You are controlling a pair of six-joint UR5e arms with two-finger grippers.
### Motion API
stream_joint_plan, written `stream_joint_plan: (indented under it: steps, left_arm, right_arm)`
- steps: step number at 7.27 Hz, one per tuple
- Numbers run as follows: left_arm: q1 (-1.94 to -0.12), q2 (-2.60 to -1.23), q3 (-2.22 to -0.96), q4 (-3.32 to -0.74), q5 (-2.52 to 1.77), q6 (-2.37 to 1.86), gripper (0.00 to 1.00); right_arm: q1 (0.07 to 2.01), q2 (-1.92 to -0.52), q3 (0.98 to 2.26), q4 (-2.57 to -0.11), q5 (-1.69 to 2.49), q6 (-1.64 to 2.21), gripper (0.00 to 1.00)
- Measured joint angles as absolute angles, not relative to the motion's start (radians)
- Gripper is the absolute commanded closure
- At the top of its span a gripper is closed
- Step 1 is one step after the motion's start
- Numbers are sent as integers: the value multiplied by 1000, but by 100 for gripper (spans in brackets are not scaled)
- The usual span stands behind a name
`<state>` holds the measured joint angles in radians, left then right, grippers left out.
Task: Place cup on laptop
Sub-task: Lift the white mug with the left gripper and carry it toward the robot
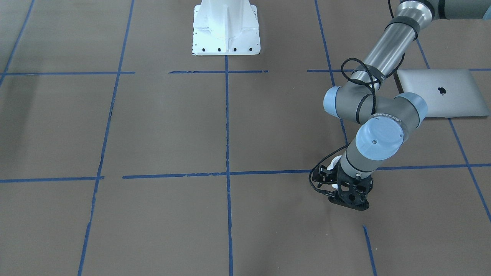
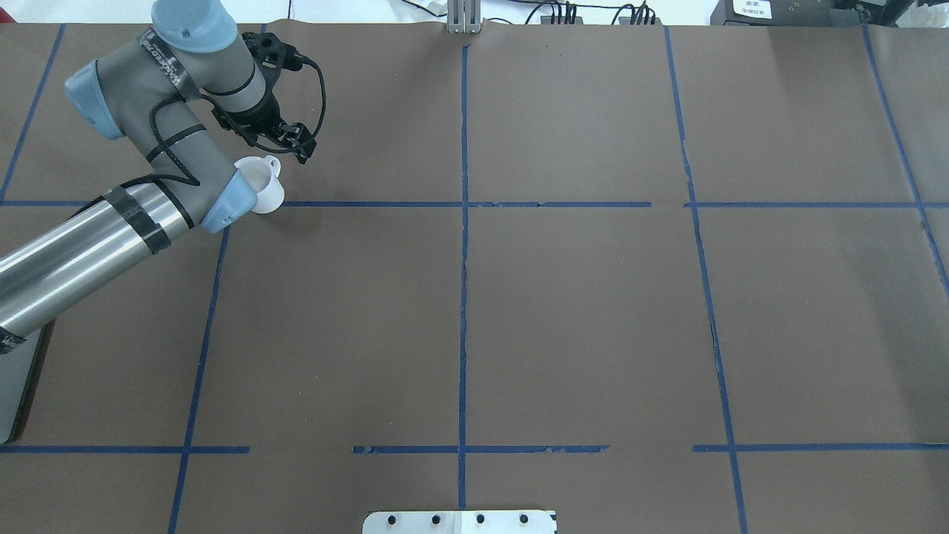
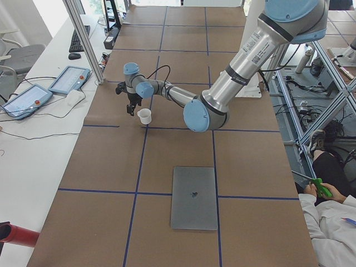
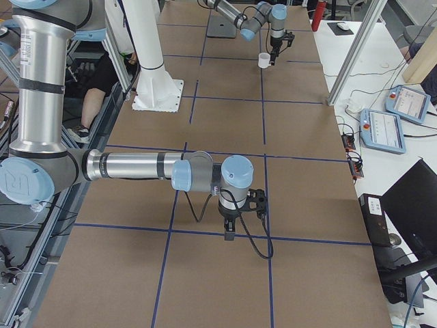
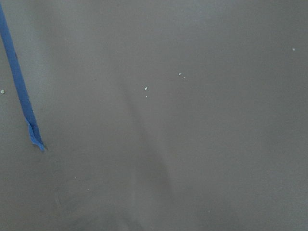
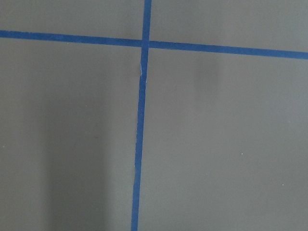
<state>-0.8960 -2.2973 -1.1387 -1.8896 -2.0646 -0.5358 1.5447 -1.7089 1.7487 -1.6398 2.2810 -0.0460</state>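
**Left arm.** It reaches from my base to the far left of the table, elbow bent and wrist turned down. The left gripper (image 3: 130, 110) hangs fingers-down, just beside the cup (image 2: 265, 187) on its far side. I cannot tell whether those fingers are spread or closed.

**Right arm.** The forearm lies low and level over the right half. The right gripper (image 4: 229, 231) points down close above a blue tape line; its finger state cannot be told.

**Cup.** It stands upright on the paper at far left, with the handle turned toward the left gripper.

**Laptop** (image 1: 441, 92). It lies flat with the lid shut and logo up, at near left, well apart from the cup.

**Surface.** The table (image 2: 578, 319) is covered in brown paper gridded with blue tape (image 2: 464, 222).

**Edges.** The far edge lies close behind the left gripper. The white mount plate (image 1: 226, 28) sits at the middle of the near edge. Open paper runs between the cup and the laptop.
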Motion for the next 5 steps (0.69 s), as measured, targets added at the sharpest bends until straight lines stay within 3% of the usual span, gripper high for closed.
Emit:
stream_joint_plan:
  steps: [1,5]
  left_arm:
    - [-893,-2295,-1125,-1890,-2066,-535,100]
    - [-895,-2283,-1130,-1880,-2090,-537,100]
  right_arm:
    - [1545,-1709,1749,-1640,2281,-46,0]
    - [1545,-1709,1749,-1641,2281,-46,0]
